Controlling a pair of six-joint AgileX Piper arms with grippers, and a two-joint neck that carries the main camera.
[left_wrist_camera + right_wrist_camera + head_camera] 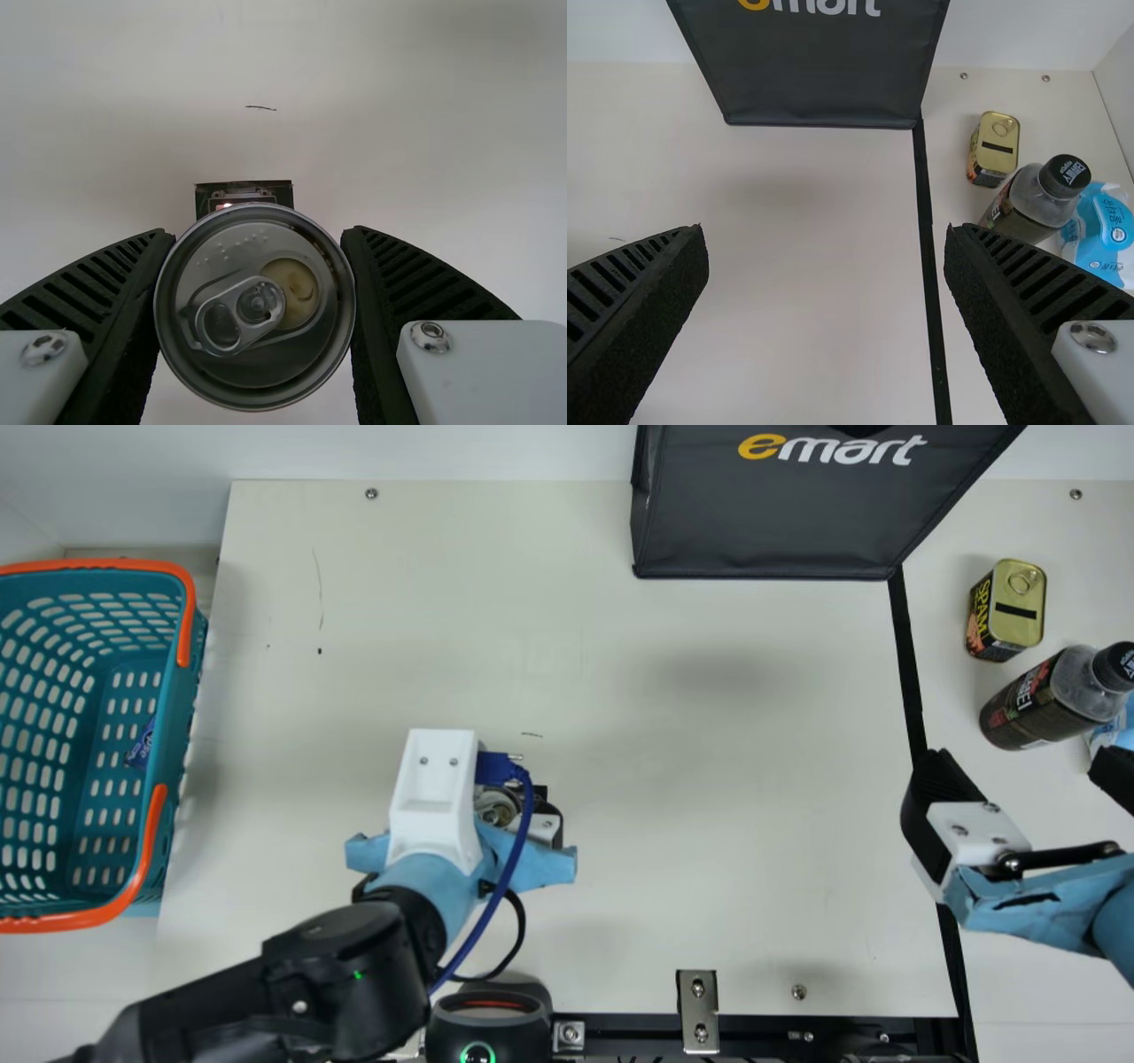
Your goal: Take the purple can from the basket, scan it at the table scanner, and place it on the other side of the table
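Note:
My left gripper [542, 829] is well above the left-centre of the table in the main view, with the silver top of a can [496, 808] partly covered by the wrist. In the left wrist view the can [257, 310] stands top-up between the fingers of my left gripper [257, 305], which touch it on both sides; its coloured side is hidden. A round black scanner [489, 1005] with a green ring sits at the table's near edge. Off to the right, my right gripper [1023, 779] is open over the black line; in its wrist view that gripper [827, 237] holds nothing.
The teal basket [188, 717] at the left holds a small blue packet [142, 746]. A black bag [771, 522] stands at the back. Right of the line are a yellow-topped tin [1007, 609], a dark bottle [1045, 698] and a blue-white pack [1103, 232].

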